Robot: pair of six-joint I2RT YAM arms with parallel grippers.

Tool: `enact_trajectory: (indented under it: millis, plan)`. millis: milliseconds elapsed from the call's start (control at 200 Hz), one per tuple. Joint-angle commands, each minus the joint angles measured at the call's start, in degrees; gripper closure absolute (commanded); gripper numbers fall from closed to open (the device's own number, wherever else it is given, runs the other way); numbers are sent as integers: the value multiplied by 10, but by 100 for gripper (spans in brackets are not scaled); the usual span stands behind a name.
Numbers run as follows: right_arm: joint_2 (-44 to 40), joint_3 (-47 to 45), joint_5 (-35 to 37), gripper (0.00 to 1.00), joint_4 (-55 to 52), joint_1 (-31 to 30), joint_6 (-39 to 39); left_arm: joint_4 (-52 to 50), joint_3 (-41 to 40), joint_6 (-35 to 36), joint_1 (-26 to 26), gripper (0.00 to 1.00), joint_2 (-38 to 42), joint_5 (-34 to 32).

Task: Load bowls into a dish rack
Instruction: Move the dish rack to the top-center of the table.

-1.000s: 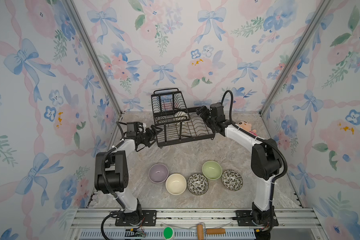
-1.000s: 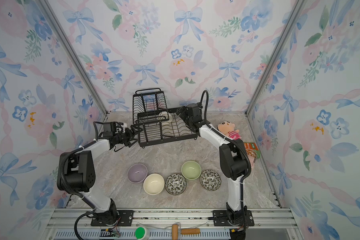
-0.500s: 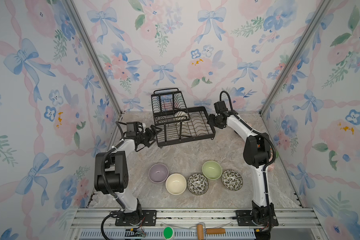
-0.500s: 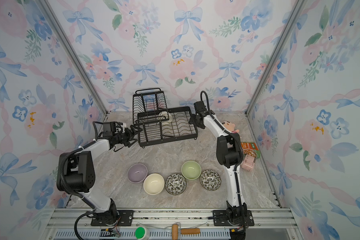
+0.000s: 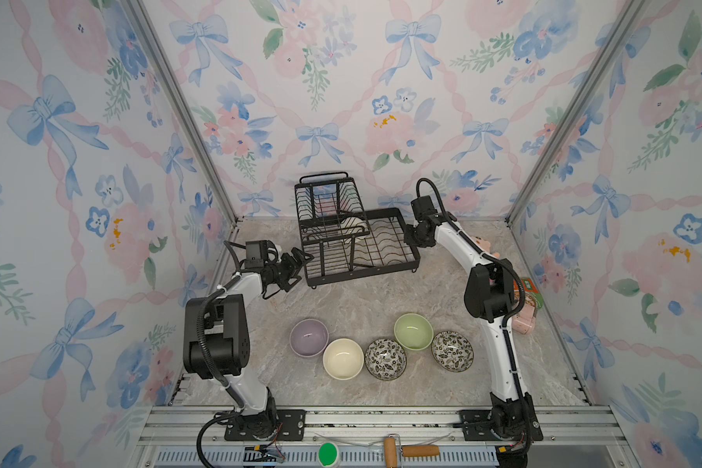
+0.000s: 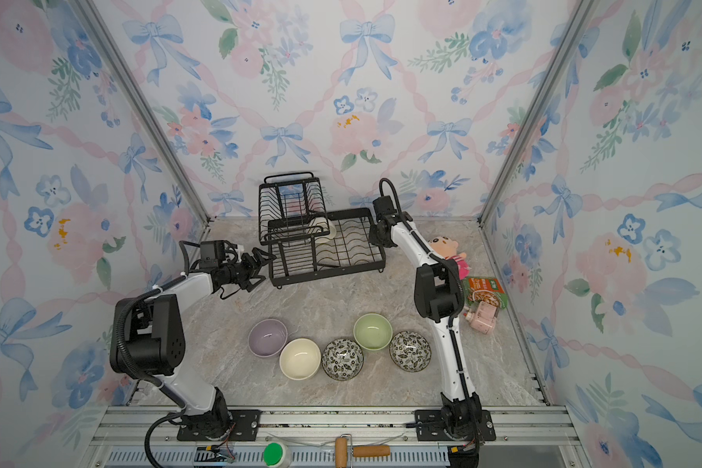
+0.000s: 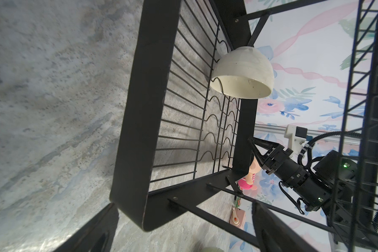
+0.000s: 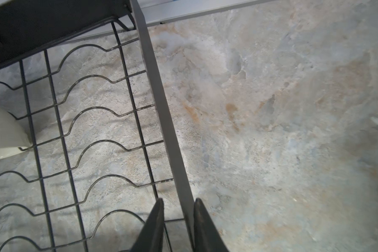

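The black wire dish rack (image 5: 386,265) (image 6: 329,275) stands at the back of the table, with a cream bowl (image 5: 354,222) (image 7: 242,72) in its base tray. Nearer the front lie the lavender (image 5: 309,337), cream (image 5: 343,358), pale green (image 5: 413,331) and two leaf-patterned bowls (image 5: 385,359) (image 5: 452,351). My left gripper (image 5: 302,261) (image 7: 183,229) is open, its fingers straddling the rack's front left corner. At the rack's right side, my right gripper (image 5: 407,239) (image 8: 179,209) has closed over the rim (image 8: 162,109), one finger inside and one outside.
A doll (image 6: 446,247), a food packet (image 6: 485,291) and a small pink object (image 6: 481,320) lie along the right wall. A green cap (image 5: 328,454) and a wooden-handled tool (image 5: 410,450) rest on the front rail. The rack's raised basket (image 5: 329,206) stands at the back left.
My right arm has swung from above the rack's tray out to its right rim, and its jaws have narrowed around that rim. The left arm and the bowls have not moved.
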State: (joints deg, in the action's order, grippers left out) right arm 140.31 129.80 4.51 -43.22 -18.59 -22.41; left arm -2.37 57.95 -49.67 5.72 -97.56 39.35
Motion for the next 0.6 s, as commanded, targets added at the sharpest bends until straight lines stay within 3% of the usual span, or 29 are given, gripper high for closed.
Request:
enact_trajectory:
  millis: [0, 205, 365, 595]
  plan:
    - [23, 14, 4, 75, -25, -18, 22, -9, -4, 10, 3, 2, 11, -2]
    - [30, 14, -3, 75, -25, -19, 28, -9, -2, 9, 3, 2, 8, -1]
    - [18, 12, 23, 100, -21, -27, 48, -9, -3, 9, 3, 2, 7, -1]
    - [-38, -23, 77, 100, 17, -48, 76, -5, 0, 5, 3, 2, -1, 2]
